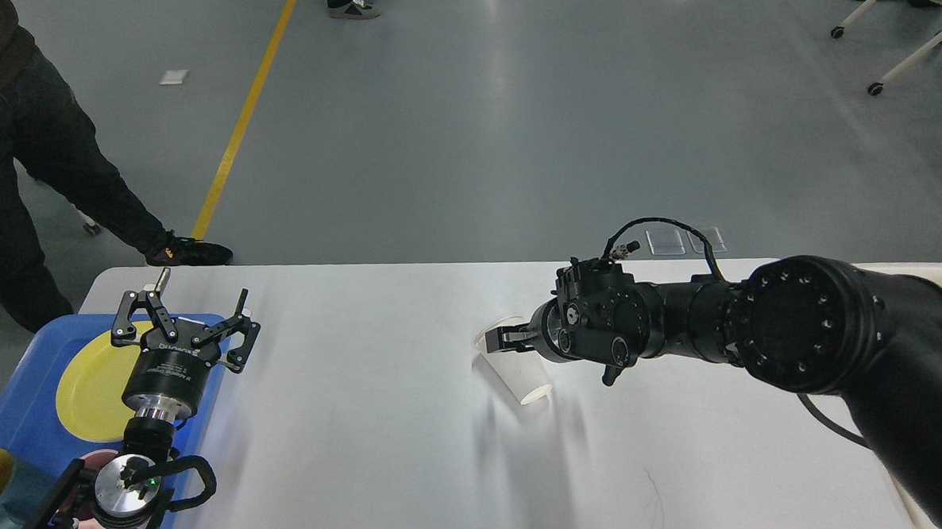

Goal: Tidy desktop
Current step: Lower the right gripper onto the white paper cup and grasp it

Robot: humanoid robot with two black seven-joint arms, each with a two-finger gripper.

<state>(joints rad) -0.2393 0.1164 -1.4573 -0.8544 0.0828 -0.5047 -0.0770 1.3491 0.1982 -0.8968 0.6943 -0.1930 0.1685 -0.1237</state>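
Our right gripper (500, 339) has its fingers at the far rim end of a white paper cup (515, 364), and they look set around or against that rim, though from the head view we cannot tell whether they are closed on the cup or merely touching it. We judge the step in hand to be the pickup of this cup, the one loose item on the desktop (383, 427). The cup lies tilted near the middle of the desktop, somewhat toward its far edge, with its other end pointing toward the near edge and resting on the surface. The gripper comes at it from the right, just at the cup's far upper end, so cup and fingers are touching or almost so. Next, we think, comes a firm but gentle closing, since thin paper crushes easily, then a lift clear of the surface. Our left gripper (181, 318) hovers wide apart and empty at the left edge, over a blue tray (23, 395) holding a yellow plate (87, 388).
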